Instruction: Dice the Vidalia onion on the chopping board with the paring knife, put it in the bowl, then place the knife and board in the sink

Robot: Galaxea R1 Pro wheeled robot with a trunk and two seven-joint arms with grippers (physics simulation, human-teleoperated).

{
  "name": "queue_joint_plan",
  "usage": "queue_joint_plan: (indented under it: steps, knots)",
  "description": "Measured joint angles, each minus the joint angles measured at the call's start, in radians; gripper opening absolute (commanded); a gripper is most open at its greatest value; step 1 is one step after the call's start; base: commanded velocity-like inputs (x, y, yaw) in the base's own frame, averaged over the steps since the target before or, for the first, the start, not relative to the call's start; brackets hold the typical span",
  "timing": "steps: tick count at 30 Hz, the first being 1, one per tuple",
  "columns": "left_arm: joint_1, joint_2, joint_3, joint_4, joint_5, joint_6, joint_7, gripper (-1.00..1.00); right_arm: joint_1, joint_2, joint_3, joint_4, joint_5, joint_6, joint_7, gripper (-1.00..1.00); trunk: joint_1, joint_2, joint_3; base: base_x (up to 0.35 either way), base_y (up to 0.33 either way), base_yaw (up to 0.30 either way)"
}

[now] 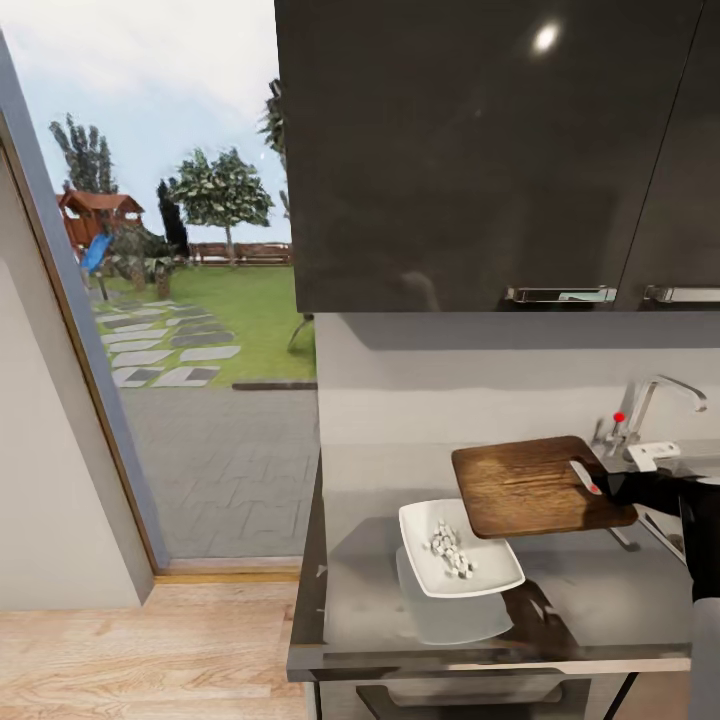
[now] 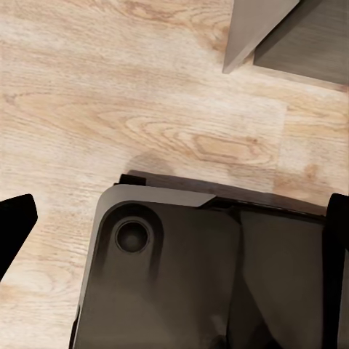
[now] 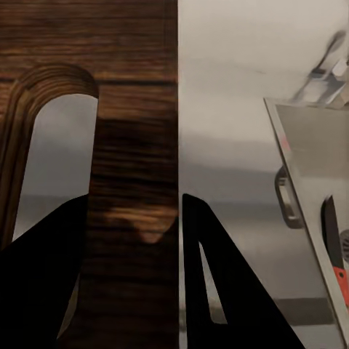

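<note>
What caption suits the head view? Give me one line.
Right gripper holds the chopping board above the countertop, partly over the bowl of diced onion.

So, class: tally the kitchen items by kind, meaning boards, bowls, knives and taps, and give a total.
board: 1
bowl: 1
knife: 1
tap: 1
Total: 4

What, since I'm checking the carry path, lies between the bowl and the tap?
In the head view, the chopping board, held in the right gripper, spans from the bowl toward the tap.
</note>
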Motion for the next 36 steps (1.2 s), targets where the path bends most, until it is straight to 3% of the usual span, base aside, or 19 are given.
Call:
queue_joint_plan:
  steps: [9, 16, 22, 31, 36]
  knots:
    - [0.0, -0.001, 0.0, 0.0, 0.0, 0.0, 0.0, 1.0, 0.0, 0.002, -0.004, 0.004, -0.002, -0.005, 0.0, -1.0, 0.0, 0.0, 0.0, -0.036, 0.0, 0.0]
    - [0.0, -0.002, 0.0, 0.0, 0.0, 0.0, 0.001, 1.0, 0.0, 0.003, -0.004, 0.004, -0.002, -0.005, -0.001, -1.0, 0.001, 0.0, 0.0, -0.275, -0.045, 0.0]
    - [0.0, -0.002, 0.0, 0.0, 0.0, 0.002, 0.001, 1.0, 0.0, 0.004, -0.004, 0.004, -0.002, -0.005, -0.002, -1.0, 0.0, 0.0, 0.0, -0.243, -0.174, 0.0]
    - [0.0, -0.001, 0.0, 0.001, 0.0, 0.002, 0.001, 1.0, 0.0, 0.005, -0.007, 0.004, 0.001, -0.003, -0.009, -1.0, 0.0, 0.0, 0.0, -0.027, -0.274, 0.0]
    - [0.0, -0.001, 0.0, 0.002, 0.001, 0.002, 0.001, 1.0, 0.0, 0.006, -0.079, 0.005, 0.009, -0.008, -0.101, -1.0, 0.0, 0.0, 0.0, 0.0, -0.303, 0.0]
